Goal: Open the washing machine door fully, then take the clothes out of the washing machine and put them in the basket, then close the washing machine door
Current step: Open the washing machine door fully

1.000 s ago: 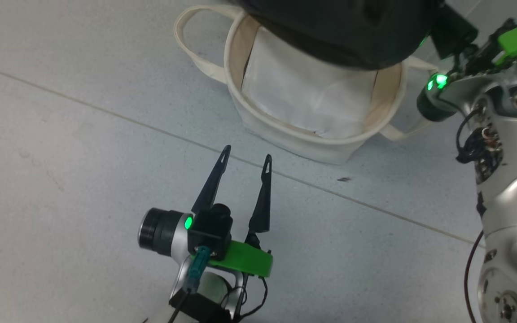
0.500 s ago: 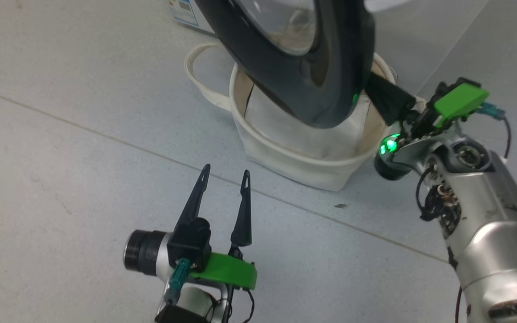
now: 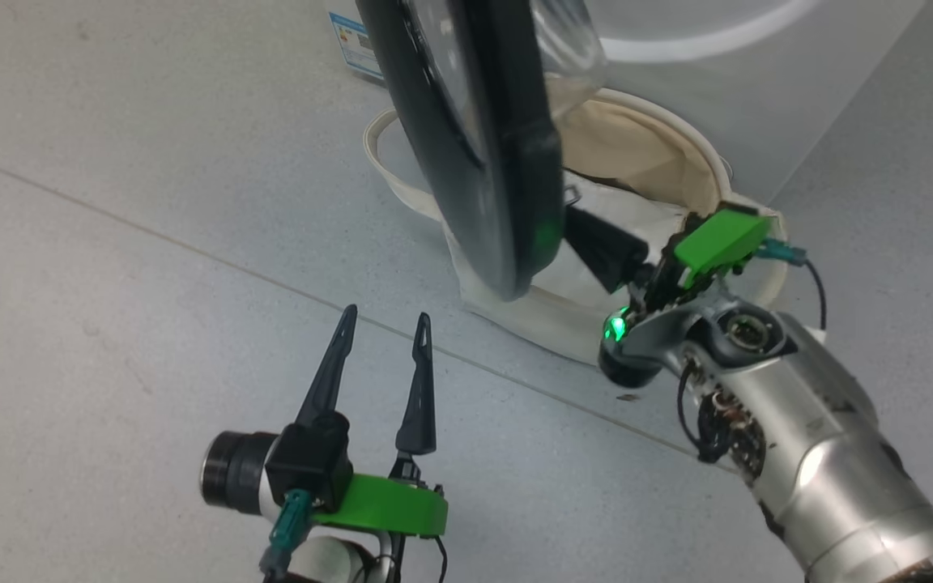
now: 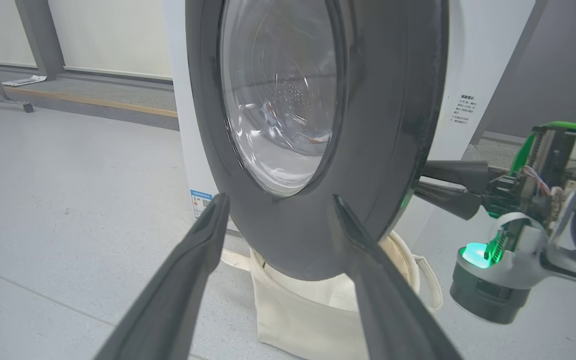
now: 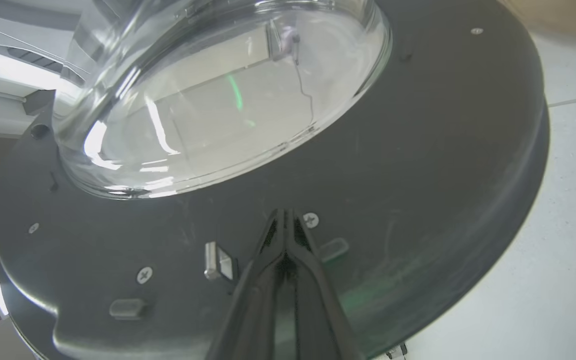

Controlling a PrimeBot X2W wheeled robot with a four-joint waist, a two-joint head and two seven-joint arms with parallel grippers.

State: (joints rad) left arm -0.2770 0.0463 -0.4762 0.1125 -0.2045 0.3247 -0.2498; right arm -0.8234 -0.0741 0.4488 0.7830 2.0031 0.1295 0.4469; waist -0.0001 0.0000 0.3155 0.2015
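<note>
right end effector (image 5: 285, 214) is pinched closed on nothing, its tips against the inner black rim of the washing machine door (image 3: 499, 162). left end effector (image 3: 385, 320) gapes wide and empty in front of the door. the basket (image 3: 645, 142) sits under the door on the pale grey floor (image 3: 110, 283). the washing machine (image 3: 758, 97) stands behind the door.
</note>
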